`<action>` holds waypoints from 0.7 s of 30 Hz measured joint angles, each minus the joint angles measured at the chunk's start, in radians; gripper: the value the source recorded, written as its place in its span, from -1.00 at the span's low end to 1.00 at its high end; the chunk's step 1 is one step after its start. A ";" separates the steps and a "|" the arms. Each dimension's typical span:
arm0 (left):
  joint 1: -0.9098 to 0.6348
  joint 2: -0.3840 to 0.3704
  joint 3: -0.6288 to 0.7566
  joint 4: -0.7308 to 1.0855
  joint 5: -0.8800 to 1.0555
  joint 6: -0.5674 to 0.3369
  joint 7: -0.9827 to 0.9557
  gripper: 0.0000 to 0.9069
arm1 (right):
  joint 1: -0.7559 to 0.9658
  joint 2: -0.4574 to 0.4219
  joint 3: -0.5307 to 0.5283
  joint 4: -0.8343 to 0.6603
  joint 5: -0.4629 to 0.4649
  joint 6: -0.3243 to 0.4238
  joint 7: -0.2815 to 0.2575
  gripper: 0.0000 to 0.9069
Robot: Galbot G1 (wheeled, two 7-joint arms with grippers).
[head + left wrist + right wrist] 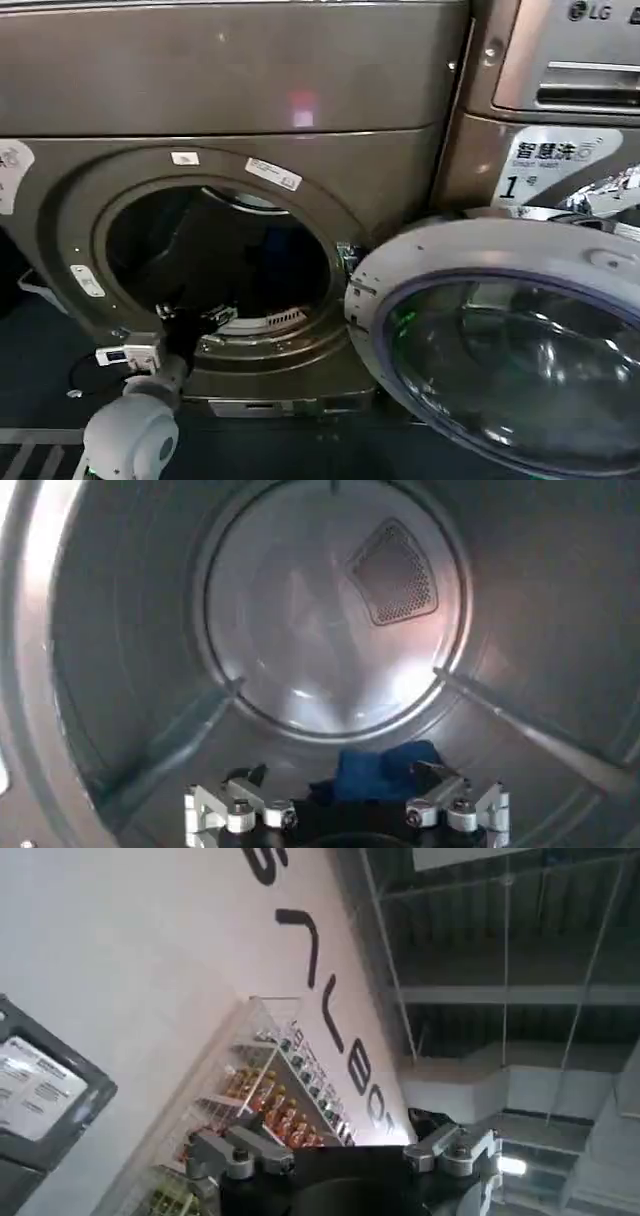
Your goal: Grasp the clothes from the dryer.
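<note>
The dryer (pixel 70 215) is a bronze-grey front-loader, and its round door (pixel 500 340) is swung open to the right. My left arm reaches through the lower left of the porthole, with the left gripper (pixel 197 322) just inside the drum. In the left wrist view the left gripper (pixel 345 775) is open and low over the drum floor. The clothes, a crumpled dark blue piece (pixel 375 770), lie deeper in the drum, beyond its spread fingers; I cannot tell whether they touch. My right gripper (pixel 335 1123) is open with nothing in it, pointing away at a wall and ceiling.
A second machine with LG lettering (pixel 590 12) and a white sticker with a numeral 1 (pixel 545 160) stands to the right, behind the open door. The drum has raised paddles (pixel 160 755) and a perforated vent (pixel 393 572) on its back wall.
</note>
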 measured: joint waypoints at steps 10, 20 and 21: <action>0.002 0.005 0.003 -0.004 0.000 0.000 0.000 1.00 | -0.005 0.003 0.000 0.005 0.003 0.001 0.001 1.00; -0.020 0.002 0.026 0.019 0.010 -0.008 0.002 1.00 | -0.016 0.002 0.010 0.004 0.002 -0.001 0.007 1.00; -0.025 0.001 0.030 0.025 0.011 -0.011 0.002 1.00 | -0.018 0.001 0.013 0.003 0.002 -0.001 0.007 1.00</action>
